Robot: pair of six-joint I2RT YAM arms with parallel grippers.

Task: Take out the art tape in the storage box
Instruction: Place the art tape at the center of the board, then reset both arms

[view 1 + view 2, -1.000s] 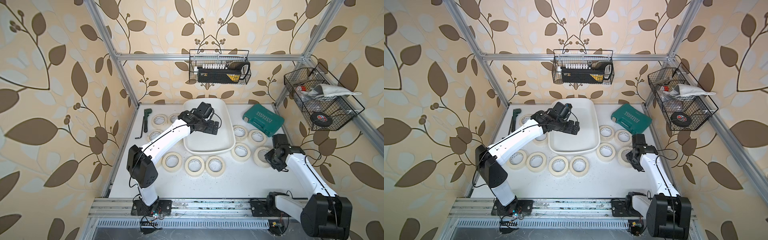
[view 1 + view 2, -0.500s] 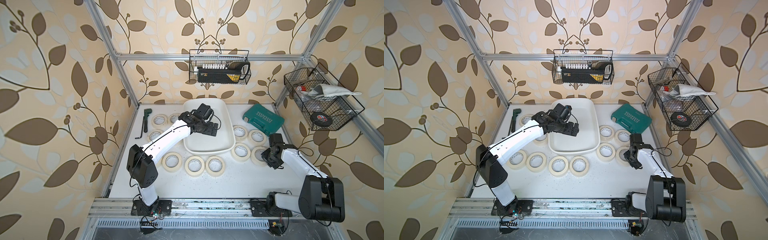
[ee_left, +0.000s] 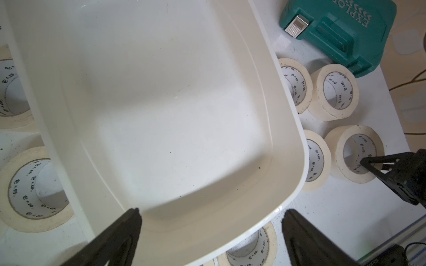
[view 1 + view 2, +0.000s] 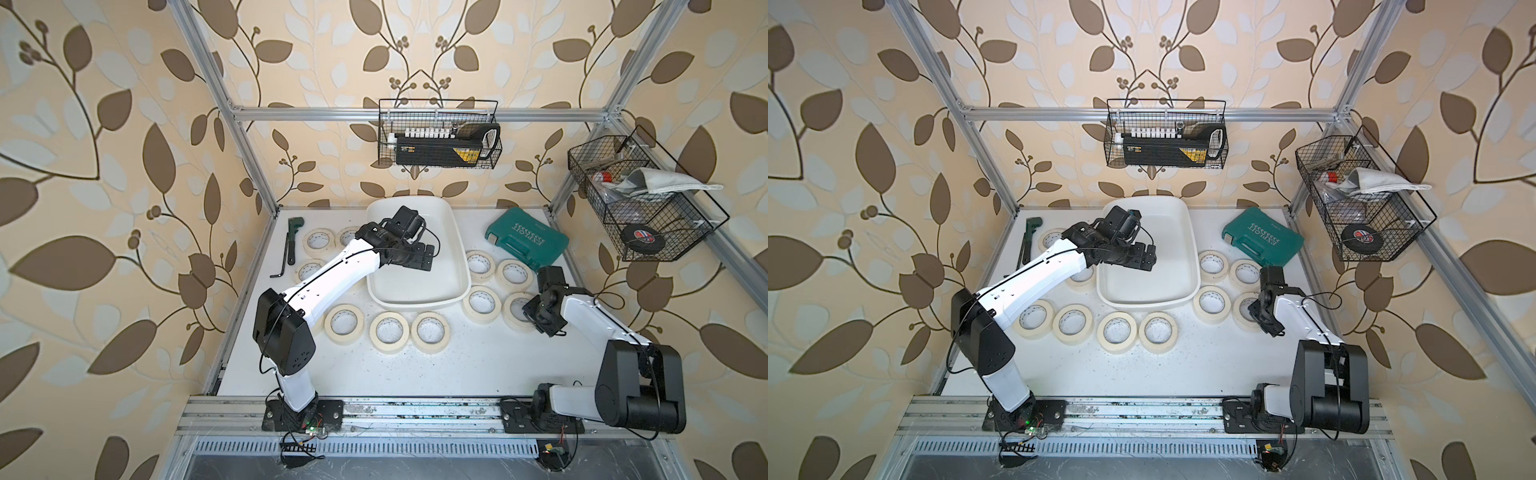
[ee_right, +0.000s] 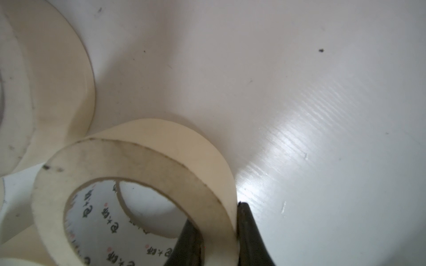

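Now bare table is stretching toward six o'clock, left claw hanging released over the box, right claw straddling a tape roll, grip unclear.

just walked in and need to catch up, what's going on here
The box is empty, and the tape rolls lie on the table around it. The left gripper hangs open over the box, holding nothing. The right gripper is down at a roll on the robot's right of the box, with one finger inside the ring and one outside its wall. Whether it clamps the roll is unclear.
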